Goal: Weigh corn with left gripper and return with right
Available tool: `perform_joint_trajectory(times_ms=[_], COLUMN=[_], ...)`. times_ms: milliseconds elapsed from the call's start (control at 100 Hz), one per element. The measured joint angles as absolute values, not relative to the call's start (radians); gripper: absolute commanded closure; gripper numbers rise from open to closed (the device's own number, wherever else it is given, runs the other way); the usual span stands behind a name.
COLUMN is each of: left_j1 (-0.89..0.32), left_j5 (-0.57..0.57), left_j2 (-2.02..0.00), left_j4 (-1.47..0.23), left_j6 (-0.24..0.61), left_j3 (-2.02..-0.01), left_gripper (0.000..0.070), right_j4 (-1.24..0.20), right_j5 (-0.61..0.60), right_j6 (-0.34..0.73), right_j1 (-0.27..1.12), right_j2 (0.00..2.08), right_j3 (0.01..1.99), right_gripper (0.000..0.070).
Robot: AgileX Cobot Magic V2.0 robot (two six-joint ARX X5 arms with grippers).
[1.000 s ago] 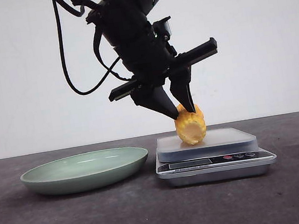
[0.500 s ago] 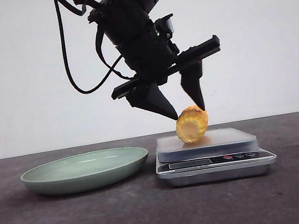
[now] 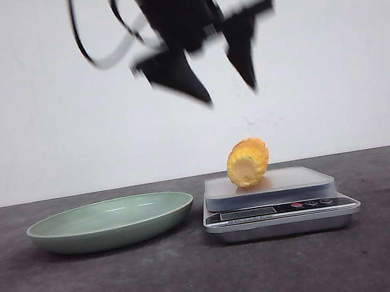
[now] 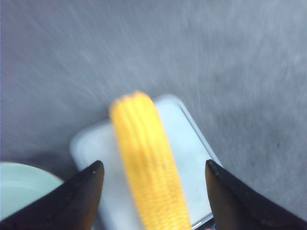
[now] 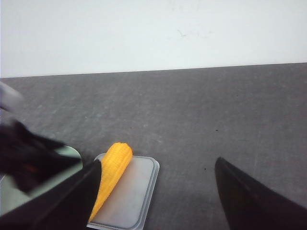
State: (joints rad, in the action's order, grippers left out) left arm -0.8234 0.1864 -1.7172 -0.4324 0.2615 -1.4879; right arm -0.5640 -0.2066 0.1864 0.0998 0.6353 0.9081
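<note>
- While the corn lies on the scale directly below the wide-open, empty left gripper, it could roll (round cob).
- Right gripper, also wide and empty, might nudge it approaching.

Even bright light; left pincer & left-wrist view motion-blurred.

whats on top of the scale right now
Only the corn lies on the scale platform, on its side. The open left gripper hangs above, apart. The display reading is too small to tell.
</note>
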Motion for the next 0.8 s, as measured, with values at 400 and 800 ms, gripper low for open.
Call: perform_joint_trajectory(times_ms=[400, 800], left_j1=[-0.793, -0.793], left_j5=[0.344, 0.406], left_j2=[-1.179, -0.757], left_j4=[-0.732, -1.127], left_j6=[0.164, 0.214], left_j3=[-1.503, -1.503], left_gripper=[0.0318, 0.0398], right_j4=[-0.564, -0.564], right_j5=[-0.257, -0.259], right_j6=[0.186, 0.187], right_j1=[0.102, 0.133], right_j2=[0.635, 0.635], right_j3=[0.908, 0.908], right_gripper=[0.0229, 0.0228])
